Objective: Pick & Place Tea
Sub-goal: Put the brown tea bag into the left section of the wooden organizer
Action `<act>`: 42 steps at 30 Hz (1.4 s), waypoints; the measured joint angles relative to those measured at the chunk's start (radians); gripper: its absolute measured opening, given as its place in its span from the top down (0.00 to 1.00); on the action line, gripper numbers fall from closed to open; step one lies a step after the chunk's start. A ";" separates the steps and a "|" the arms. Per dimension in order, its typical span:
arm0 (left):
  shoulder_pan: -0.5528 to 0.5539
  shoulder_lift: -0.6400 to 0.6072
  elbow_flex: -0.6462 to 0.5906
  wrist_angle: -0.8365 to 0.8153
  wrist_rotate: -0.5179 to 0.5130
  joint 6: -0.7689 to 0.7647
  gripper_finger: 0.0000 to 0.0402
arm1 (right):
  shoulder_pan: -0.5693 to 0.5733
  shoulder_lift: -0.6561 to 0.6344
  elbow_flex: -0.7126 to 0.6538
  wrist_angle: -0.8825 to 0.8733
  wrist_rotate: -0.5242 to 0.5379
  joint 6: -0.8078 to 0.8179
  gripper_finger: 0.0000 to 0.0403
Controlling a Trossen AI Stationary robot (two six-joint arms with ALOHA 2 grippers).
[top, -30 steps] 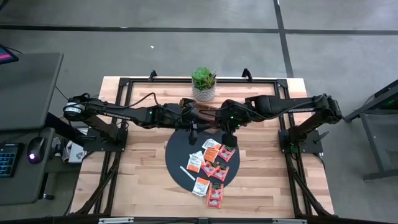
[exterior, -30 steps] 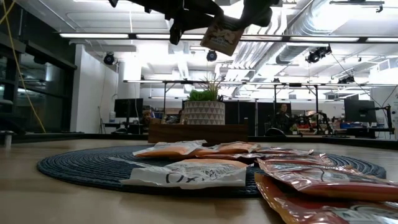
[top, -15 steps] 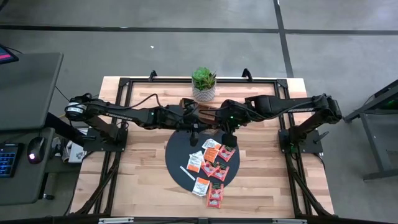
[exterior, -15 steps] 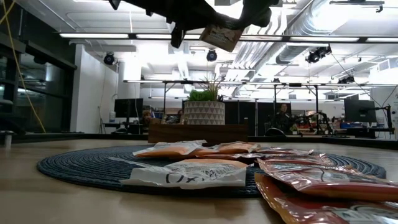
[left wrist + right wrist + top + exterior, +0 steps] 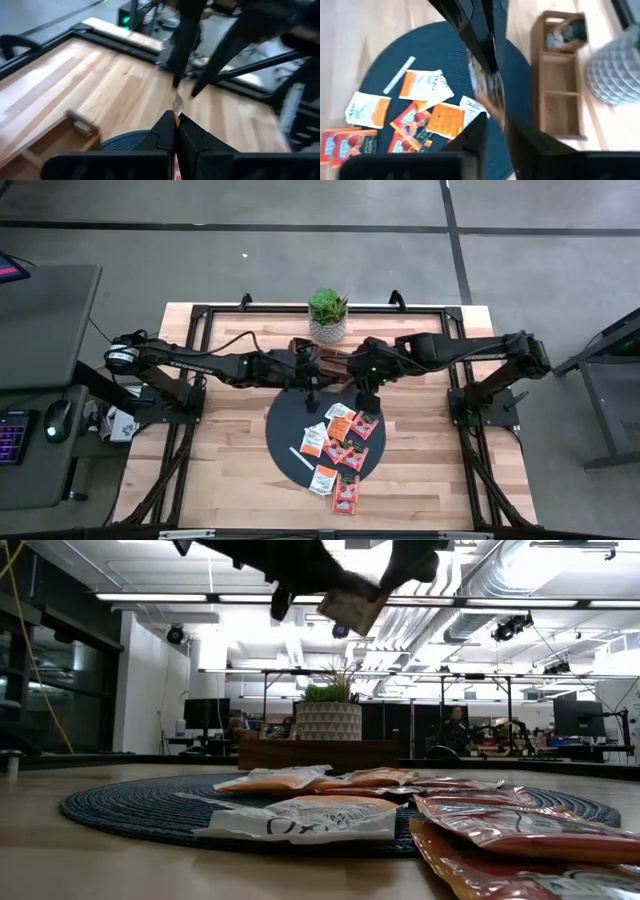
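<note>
Sachets, small flat square foil, orange-red, tan and white (image 5: 340, 448): about a dozen lie on the dark round woven mat (image 5: 285, 430), toward four o'clock. One tan sachet (image 5: 352, 605) is aloft between both grippers; left gripper (image 5: 176, 120) is pinched tight on its edge, right gripper (image 5: 492, 127) stands slightly parted around it. Brown wooden compartment tray (image 5: 560, 85), twelve o'clock of the mat, holds one packet; most remain.

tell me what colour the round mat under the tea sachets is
Dark navy-black round mat, clearest in the right wrist view.
</note>
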 joint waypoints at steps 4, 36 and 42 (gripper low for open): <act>0.014 -0.003 0.000 -0.060 -0.039 0.008 1.00 | 0.000 -0.030 0.000 -0.079 0.092 0.054 0.69; 0.684 -0.053 -0.272 0.076 0.681 0.135 1.00 | 0.079 -0.081 -0.126 0.041 0.306 0.381 0.44; 0.701 -0.040 -0.349 0.212 0.700 0.094 1.00 | 0.079 -0.081 -0.126 0.078 0.336 0.391 0.44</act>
